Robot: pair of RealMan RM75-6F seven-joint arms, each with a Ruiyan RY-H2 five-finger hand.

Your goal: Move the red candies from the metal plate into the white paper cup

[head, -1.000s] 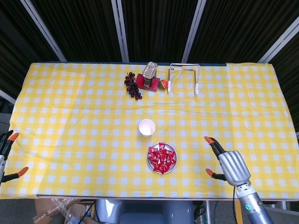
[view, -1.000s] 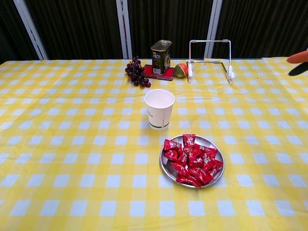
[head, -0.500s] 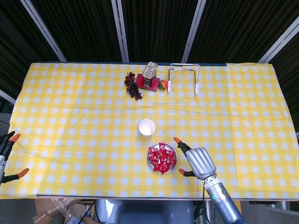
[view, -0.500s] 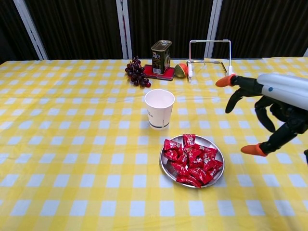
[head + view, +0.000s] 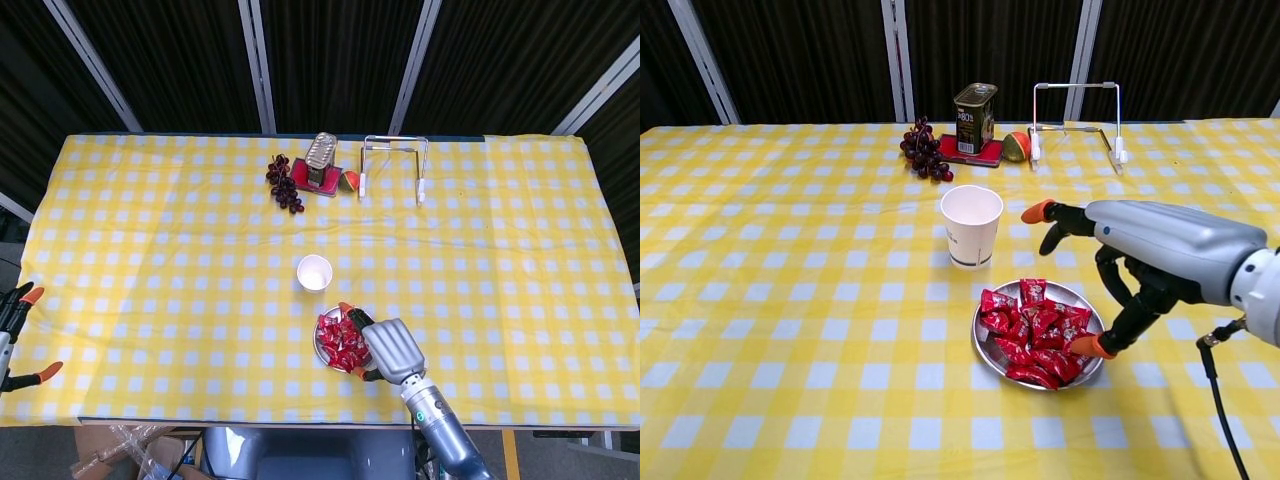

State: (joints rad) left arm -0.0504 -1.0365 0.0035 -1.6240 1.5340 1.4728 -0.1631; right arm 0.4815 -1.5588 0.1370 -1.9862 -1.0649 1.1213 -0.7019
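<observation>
My right hand (image 5: 1110, 265), fingers spread and grasping nothing, hovers over the red candies (image 5: 1038, 332); a careless scoop could shove the metal plate (image 5: 989, 355) or spill wrappers before reaching the white paper cup (image 5: 971, 226)

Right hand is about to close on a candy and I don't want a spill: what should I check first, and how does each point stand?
1. Right hand over the round metal plate, fingers spread: ok.
2. Red wrapped candies all heaped on the plate: ok.
3. White paper cup upright, mouth free, just behind the plate: ok.
4. A fingertip touching a candy: cannot tell.
5. Left hand at the table's far left edge, away from the plate: ok.
6. Purple grapes and tin can far from the path: ok.
</observation>
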